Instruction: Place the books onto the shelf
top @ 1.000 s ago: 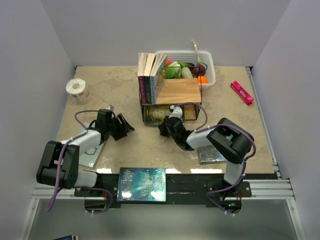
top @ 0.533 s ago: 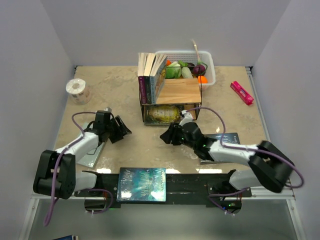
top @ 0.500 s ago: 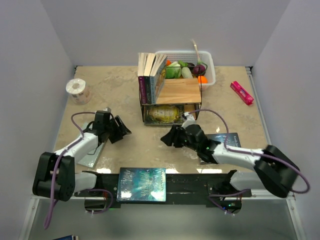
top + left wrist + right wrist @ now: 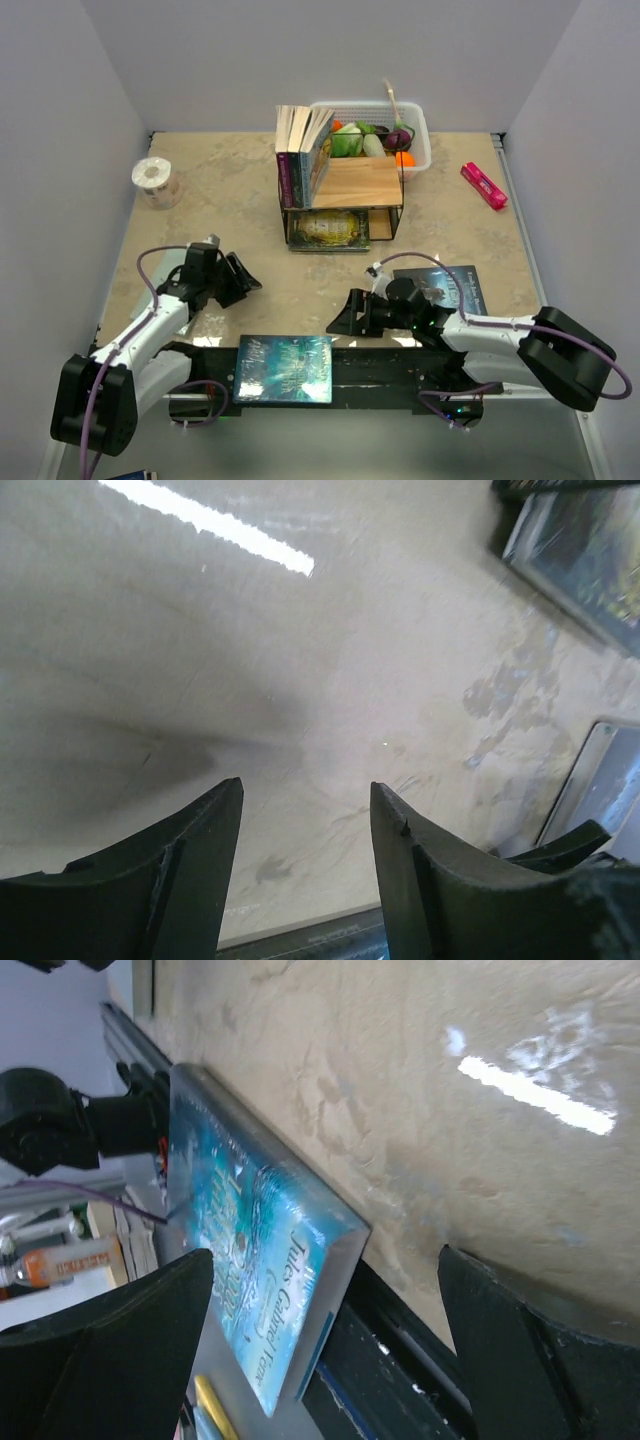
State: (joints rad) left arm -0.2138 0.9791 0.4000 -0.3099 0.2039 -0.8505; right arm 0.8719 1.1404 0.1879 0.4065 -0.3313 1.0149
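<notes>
What looks like a flat grey book (image 4: 198,318) lies under the left arm. Only a sliver beside the arm shows, and its cover cannot be made out. The right arm's wrist and purple cable cross the near corner of a dark book (image 4: 450,285) lying flat on the counter (image 4: 290,285); its print is too small to read. In the left wrist view the frame cuts off a dark cover (image 4: 580,550) at the upper right, and I cannot tell which book it is.

There is one shelf (image 4: 345,185), a black wire frame with two wooden boards. The upright books (image 4: 297,150) lean together at the left end of its upper board. There are three or four, but the fanned pages make the count unsure. One green-gold book (image 4: 325,228) lies flat in the lower compartment. One teal book (image 4: 285,368) lies flat at the near edge between the arm bases, off the shelf. One white basket (image 4: 420,150) of vegetables stands just behind the shelf. There is one paper roll (image 4: 155,180) at the far left and one pink object (image 4: 483,185) at the far right.

In the right wrist view the teal cover reads "Jules Gabriel" and then a word beginning with V. The larger title is blurred.

The left hand (image 4: 252,275) has its fingers apart over bare counter, gripping nothing. The right hand (image 4: 340,312) is spread wide just beyond the teal book, also gripping nothing.
</notes>
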